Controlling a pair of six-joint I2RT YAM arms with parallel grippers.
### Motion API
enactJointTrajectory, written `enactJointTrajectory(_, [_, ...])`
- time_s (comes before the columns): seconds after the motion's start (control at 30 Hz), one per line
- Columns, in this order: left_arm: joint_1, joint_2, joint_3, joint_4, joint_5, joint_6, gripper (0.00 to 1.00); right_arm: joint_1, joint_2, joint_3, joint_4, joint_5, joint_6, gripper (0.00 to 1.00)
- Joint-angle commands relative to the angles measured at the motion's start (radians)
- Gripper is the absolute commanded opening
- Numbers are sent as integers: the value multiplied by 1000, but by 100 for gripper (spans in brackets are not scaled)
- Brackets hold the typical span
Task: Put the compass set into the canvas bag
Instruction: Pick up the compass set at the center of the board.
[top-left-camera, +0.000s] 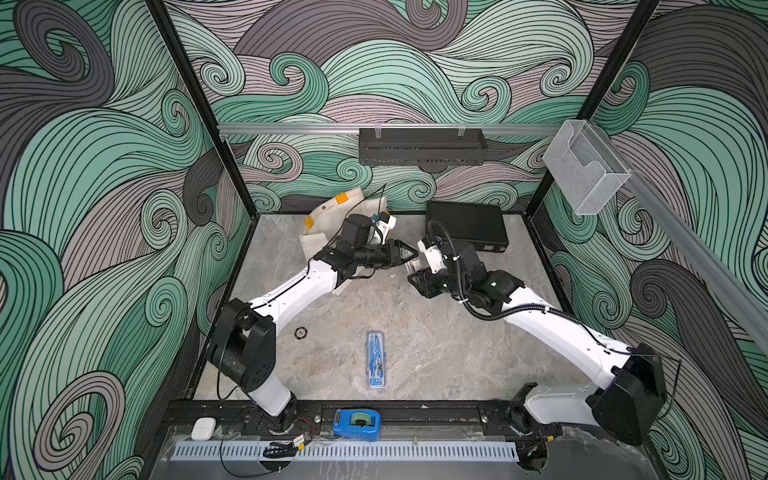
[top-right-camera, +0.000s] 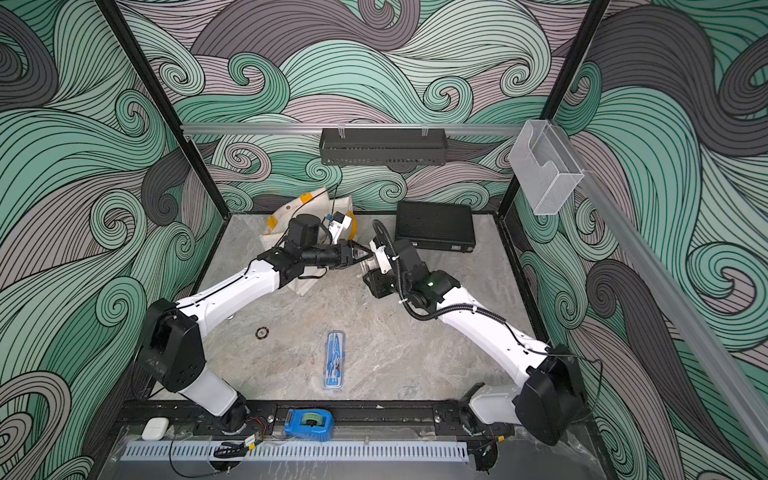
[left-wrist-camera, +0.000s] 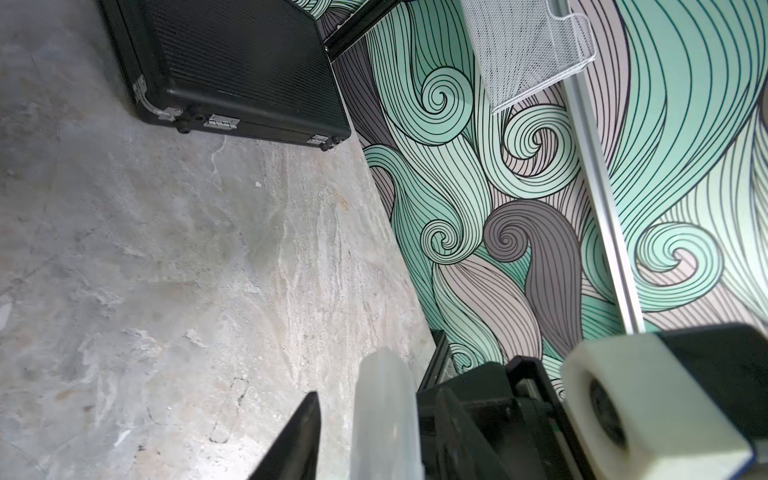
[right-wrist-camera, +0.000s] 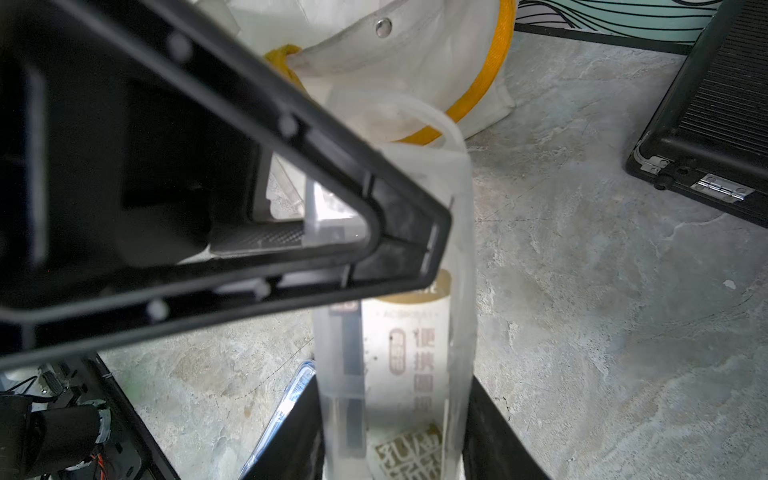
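Logging compass set (right-wrist-camera: 415, 353) as the frosted slim case clamped at one end in right pincer (right-wrist-camera: 391, 384), held off the table (top-left-camera: 415, 332) between the two arms. Judging so from the printed card and dark slender tool seen through the shell; not certain.

Reading long axis as running from right pincer straight into left pincer (top-left-camera: 409, 252), free end pointing toward canvas bag (top-left-camera: 328, 216). Placing bag at far left corner, slumped partly under left arm; left arm clearly nearer to it, right arm well apart.

Finding left pincer narrow around the free end: one black finger (left-wrist-camera: 301, 432) just beside the shell with a sliver of table between, other finger just right of the shell. Cannot tell grip from no grip there.

Expecting a hand-over, then an endwise feed into the bag mouth; mouth direction not readable from either top view.

Noting materials: shell rigid, translucent, smooth, round-cornered, likely slippery; bag soft off-white cloth, creased, with yellow strap (right-wrist-camera: 490, 83) and metal snap (right-wrist-camera: 383, 27).

Leaving aside second slim case (top-left-camera: 375, 359), clear with blue trim, flat on table near the front, and ribbed black hard case (top-left-camera: 465, 222) at far right.
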Motion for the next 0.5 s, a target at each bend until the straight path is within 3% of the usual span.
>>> enactJointTrajectory(0.0, [-7,14,25,27,23,-4,41,-4,9,38,45,-5,8,45])
enactJointTrajectory(0.47, [-7,23,36,39,24,-15,18,-4,18,48,53,-8,11,49])
